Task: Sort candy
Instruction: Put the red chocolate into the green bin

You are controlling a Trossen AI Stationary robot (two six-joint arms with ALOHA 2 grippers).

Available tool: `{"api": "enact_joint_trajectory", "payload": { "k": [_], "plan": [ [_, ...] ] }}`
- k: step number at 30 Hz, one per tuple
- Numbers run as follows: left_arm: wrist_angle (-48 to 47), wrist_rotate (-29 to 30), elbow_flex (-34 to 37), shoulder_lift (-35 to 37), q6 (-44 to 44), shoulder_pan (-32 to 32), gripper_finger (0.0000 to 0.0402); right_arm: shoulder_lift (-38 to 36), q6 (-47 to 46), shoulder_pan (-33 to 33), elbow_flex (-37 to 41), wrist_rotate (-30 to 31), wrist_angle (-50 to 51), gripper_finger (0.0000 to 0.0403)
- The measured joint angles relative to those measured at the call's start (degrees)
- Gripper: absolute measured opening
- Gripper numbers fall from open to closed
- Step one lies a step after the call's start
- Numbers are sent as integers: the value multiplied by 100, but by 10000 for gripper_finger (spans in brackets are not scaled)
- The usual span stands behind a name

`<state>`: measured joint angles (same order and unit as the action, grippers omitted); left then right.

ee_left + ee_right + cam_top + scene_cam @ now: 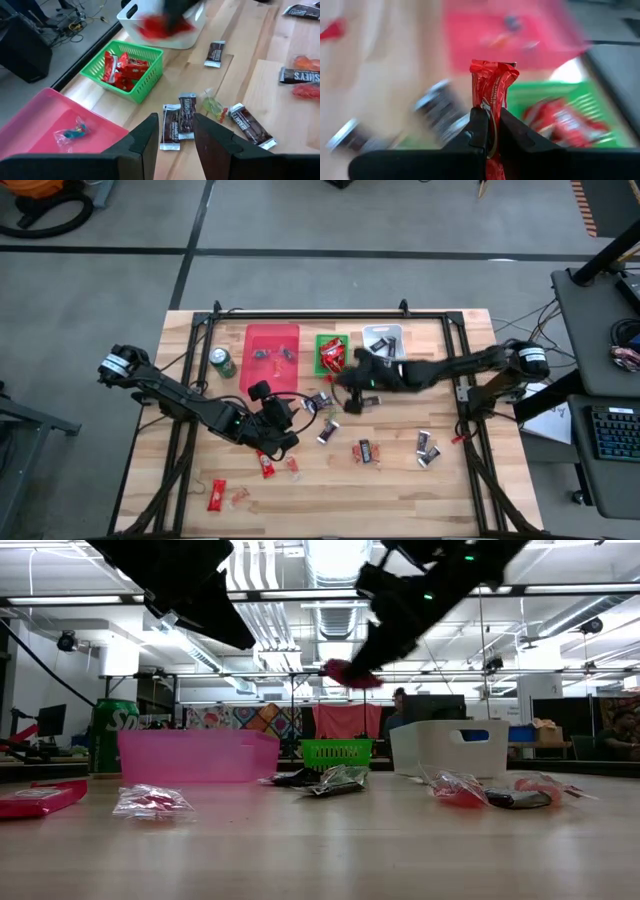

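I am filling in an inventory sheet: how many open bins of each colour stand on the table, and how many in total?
Pink tray: 1
Green basket: 1
White bin: 1
Total: 3

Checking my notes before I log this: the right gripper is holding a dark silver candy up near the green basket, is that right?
Not quite. The right gripper is shut on a red-wrapped candy, not a dark silver one, as the right wrist view shows. It is indeed held up near the green basket.

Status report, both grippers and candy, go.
Right gripper shut on red candy, raised near green basket. Left gripper open over dark bars. Nothing blocking.
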<state>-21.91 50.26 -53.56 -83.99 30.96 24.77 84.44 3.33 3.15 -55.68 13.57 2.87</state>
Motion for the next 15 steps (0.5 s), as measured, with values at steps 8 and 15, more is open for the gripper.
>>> {"api": "enact_joint_trajectory", "payload": {
  "k": [8, 15],
  "plan": [
    [33, 20, 0, 2, 66, 0, 106, 612, 724, 1386, -840, -305, -9, 24],
    [33, 18, 0, 2, 69, 20, 106, 1413, 542, 1951, -1205, -954, 44, 83]
  ]
}}
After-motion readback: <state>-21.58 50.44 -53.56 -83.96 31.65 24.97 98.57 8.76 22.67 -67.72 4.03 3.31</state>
